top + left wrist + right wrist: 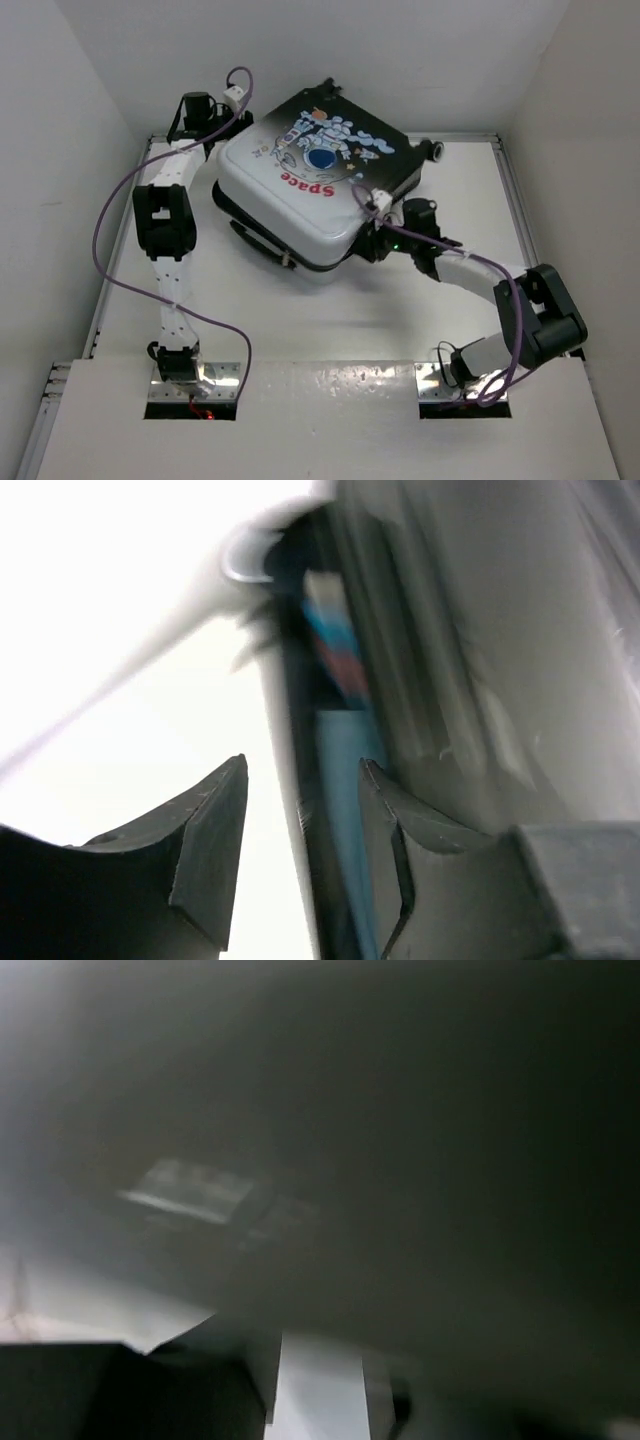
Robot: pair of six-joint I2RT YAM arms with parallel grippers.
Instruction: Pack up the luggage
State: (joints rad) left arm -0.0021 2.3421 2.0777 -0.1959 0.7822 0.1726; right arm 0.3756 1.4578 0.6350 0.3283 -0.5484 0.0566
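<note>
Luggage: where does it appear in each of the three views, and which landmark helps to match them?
Top external: the luggage, upper centre.
Left wrist: luggage in the right half, close and blurred.
Right wrist: only dark blur; cannot tell.
Shared landmark: its dark seam, in the top and left wrist views.

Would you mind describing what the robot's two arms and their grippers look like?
Both the left arm and right arm have white links with bulky black joints, a purple cable looping alongside each. The left gripper has dark, wedge-shaped fingers.
</note>
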